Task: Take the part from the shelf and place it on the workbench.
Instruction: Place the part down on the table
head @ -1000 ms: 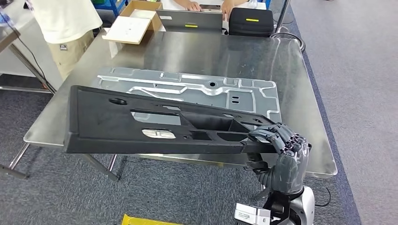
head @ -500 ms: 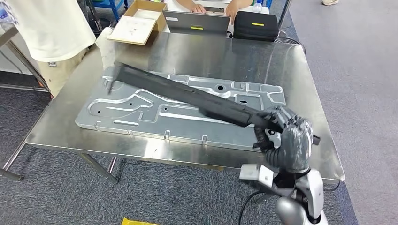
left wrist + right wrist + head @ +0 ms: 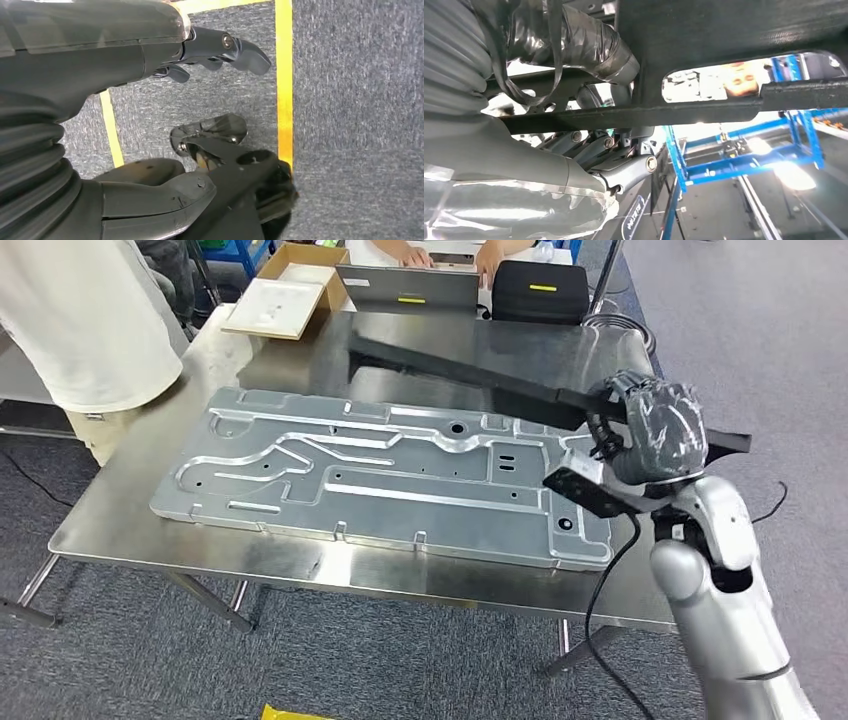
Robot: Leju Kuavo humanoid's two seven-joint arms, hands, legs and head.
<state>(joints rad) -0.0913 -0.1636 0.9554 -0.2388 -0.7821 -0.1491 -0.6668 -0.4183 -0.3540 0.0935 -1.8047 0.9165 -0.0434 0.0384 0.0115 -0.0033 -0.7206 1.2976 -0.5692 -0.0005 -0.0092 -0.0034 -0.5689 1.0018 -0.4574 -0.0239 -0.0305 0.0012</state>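
At far left of the frame a person (image 3: 85, 330) in a white top stands by the workbench (image 3: 130, 510), where a silver panel (image 3: 380, 475) lies flat. Above its upper right, the black part (image 3: 450, 370) hangs tilted, gripped at its right end by the right hand (image 3: 650, 425). Over grey carpet (image 3: 350, 100), the left hand (image 3: 200, 55) hangs with fingers apart, holding nothing.

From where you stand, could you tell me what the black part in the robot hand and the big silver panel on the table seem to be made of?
The black part, held by the right robot hand, looks like moulded plastic: matte, dull, with no glints. The silver panel looks like stamped sheet metal, perhaps aluminium or steel: a bright, satin sheen with pressed ribs and punched holes. The table seems to be stainless steel, judging by its blurred reflections.
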